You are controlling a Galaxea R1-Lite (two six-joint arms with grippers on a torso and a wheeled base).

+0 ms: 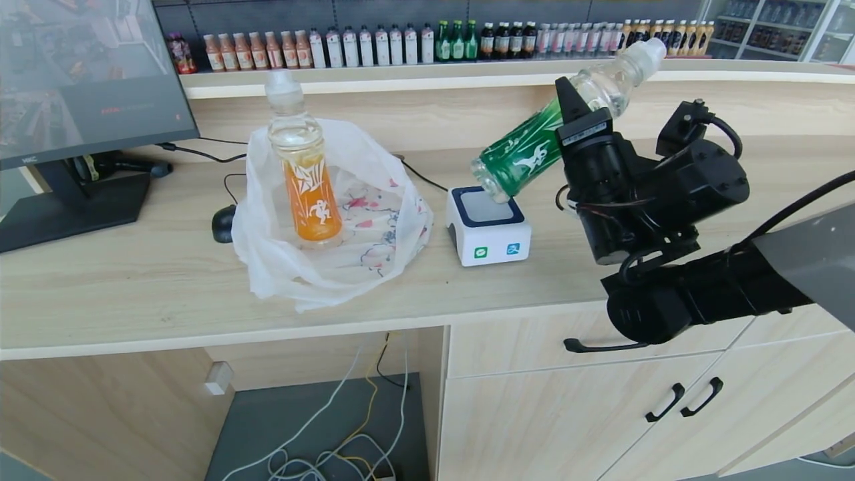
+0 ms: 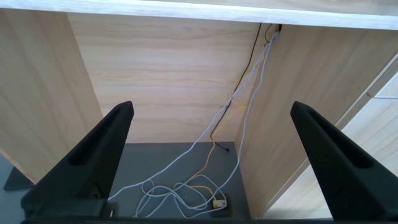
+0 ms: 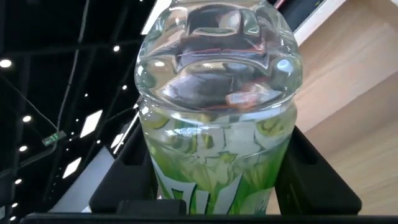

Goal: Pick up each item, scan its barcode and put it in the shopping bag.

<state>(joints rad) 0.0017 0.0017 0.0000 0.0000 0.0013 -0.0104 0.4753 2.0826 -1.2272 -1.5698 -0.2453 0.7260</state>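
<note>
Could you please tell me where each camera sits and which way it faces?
Head view: on the head, looking down at the counter, shopping bag and scanner; the right gripper holds the green bottle over it.
Left wrist view: in front of the counter, facing loose cables; the open left gripper frames it.
Right wrist view: looking along the green bottle between its fingers.
Shared: the green bottle, in head and right wrist views.

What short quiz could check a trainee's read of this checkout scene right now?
1. True or false: the orange bottle stands upright inside the shopping bag.
2. The right gripper holds the green bottle: A) upright; B) tilted, base over the scanner; C) inside the bag.
3. Fill in: the left gripper is ____.
Key: 1 true; 2 B; 3 open.
</note>
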